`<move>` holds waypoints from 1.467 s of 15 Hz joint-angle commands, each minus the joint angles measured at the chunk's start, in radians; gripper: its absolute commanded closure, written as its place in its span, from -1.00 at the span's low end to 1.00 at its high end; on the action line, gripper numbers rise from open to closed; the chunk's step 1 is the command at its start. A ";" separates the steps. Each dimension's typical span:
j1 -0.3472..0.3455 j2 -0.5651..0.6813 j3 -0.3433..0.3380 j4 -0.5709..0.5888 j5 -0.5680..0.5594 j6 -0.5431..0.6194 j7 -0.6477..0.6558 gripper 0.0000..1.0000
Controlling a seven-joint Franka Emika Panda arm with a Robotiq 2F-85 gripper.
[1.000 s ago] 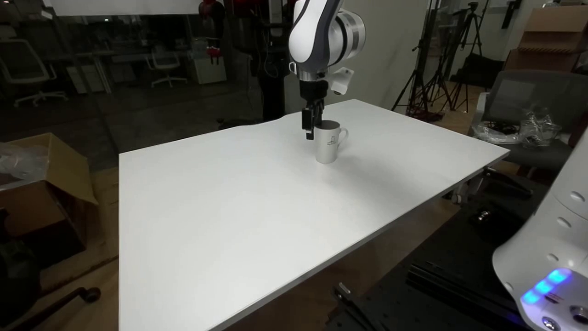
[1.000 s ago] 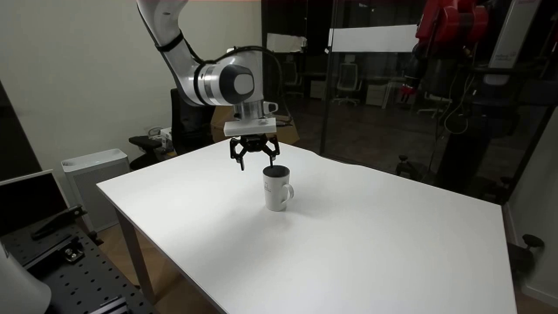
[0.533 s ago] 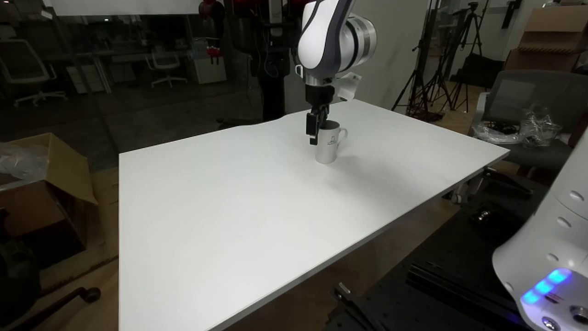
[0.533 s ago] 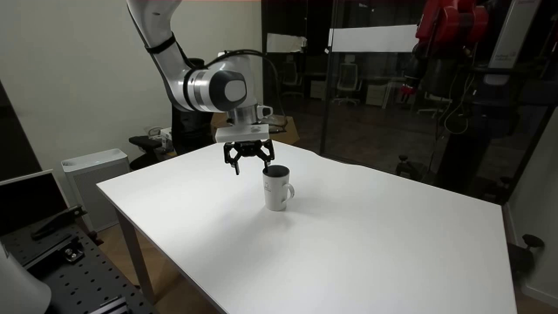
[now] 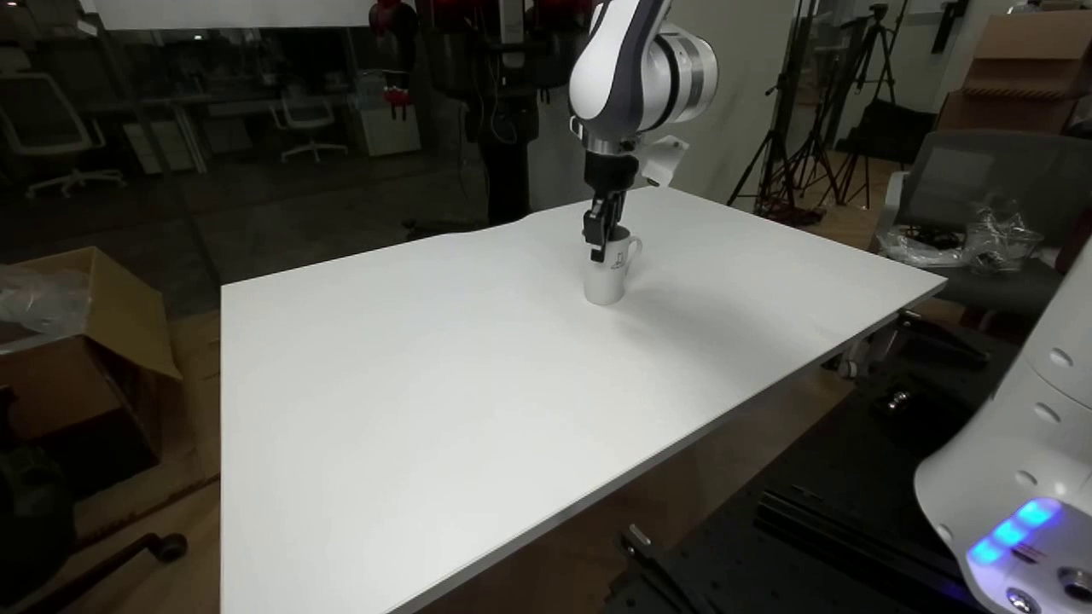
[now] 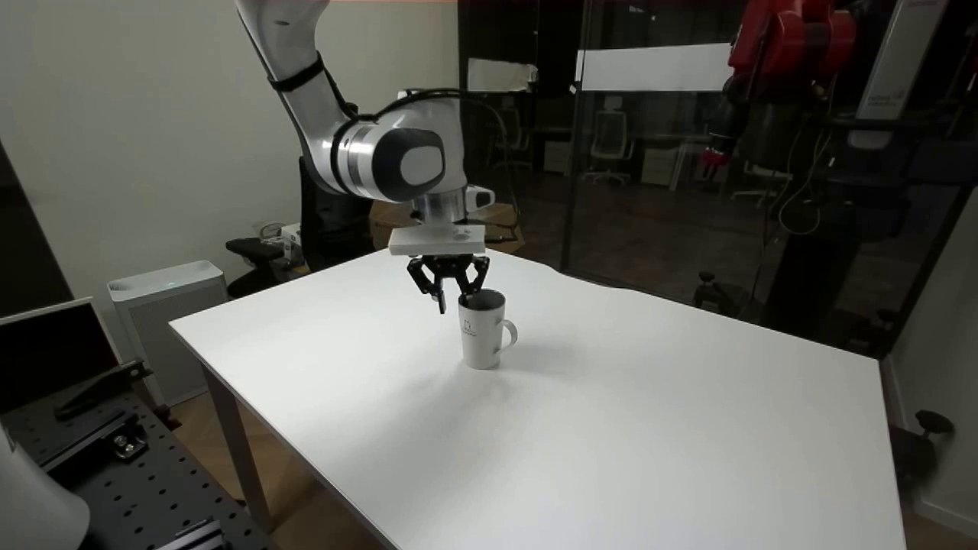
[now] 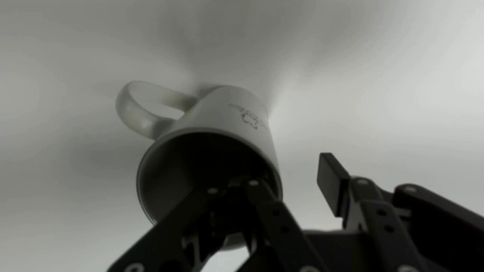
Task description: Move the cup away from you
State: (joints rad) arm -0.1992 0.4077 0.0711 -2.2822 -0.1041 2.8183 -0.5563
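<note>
The light grey cup (image 6: 481, 344) stands upright on the white table in both exterior views, with its handle turned away from my fingers. In the wrist view the cup (image 7: 227, 113) shows its dark mouth and a small printed mark. My gripper (image 6: 454, 305) straddles the near rim, pointing down. One finger reaches into the mouth, its tip lost in the dark interior. The outer finger (image 7: 332, 185) is outside the wall, and table surface shows between its pad and the cup. The jaws are partly closed, with the wall not pinched.
The white table (image 5: 409, 409) carries only the cup in these views. Its far edge runs behind the arm, near a glass wall. A red robot (image 6: 795, 46) stands beyond the table, and an open cardboard box (image 5: 94, 341) sits on the floor beside it.
The gripper has come down, one finger sinking into the cup's mouth. Over the last half second its fingers have drawn closer together and it has shifted towards the cup, which has barely moved.
</note>
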 commanded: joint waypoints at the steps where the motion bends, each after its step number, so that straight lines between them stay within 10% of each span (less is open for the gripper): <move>1: -0.059 -0.024 0.037 -0.014 0.043 0.003 -0.049 0.78; 4: -0.101 -0.017 0.067 0.001 0.081 -0.021 -0.114 1.00; 22: -0.082 0.015 0.053 0.095 0.149 -0.183 -0.324 0.82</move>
State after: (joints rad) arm -0.3004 0.4238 0.1423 -2.1891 0.0306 2.6382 -0.8714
